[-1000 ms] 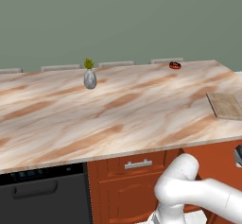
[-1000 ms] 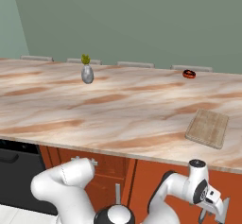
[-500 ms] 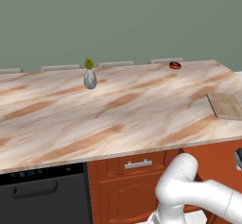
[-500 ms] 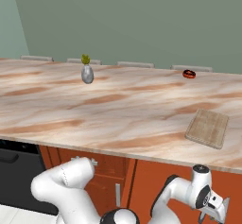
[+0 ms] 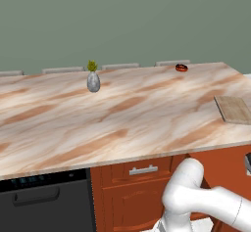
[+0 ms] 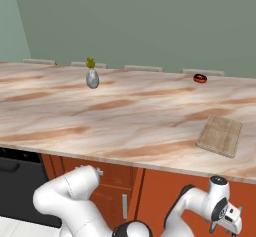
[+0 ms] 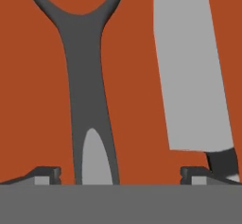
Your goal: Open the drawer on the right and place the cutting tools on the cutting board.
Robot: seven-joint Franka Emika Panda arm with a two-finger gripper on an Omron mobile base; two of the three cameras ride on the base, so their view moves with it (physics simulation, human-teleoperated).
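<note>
A grey-green wall backs the marbled desk [image 5: 122,113], which runs across the middle of both base views. In the hand view, over the drawer's [image 7: 137,76] reddish floor, a dark peeler [image 7: 87,76] stands at left-centre, its long axis running up the frame, between the wide-open jaws. A knife [image 7: 191,72] lies just right, roughly parallel, apart from it. The cutting board [image 6: 220,135] sits near the desk's front edge at right, with bare desk around it.

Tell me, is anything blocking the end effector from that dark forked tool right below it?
Nothing visible does. The open end effector hangs straight over the dark forked tool, whose handle lies between the fingertips, with a knife blade beside it.
</note>
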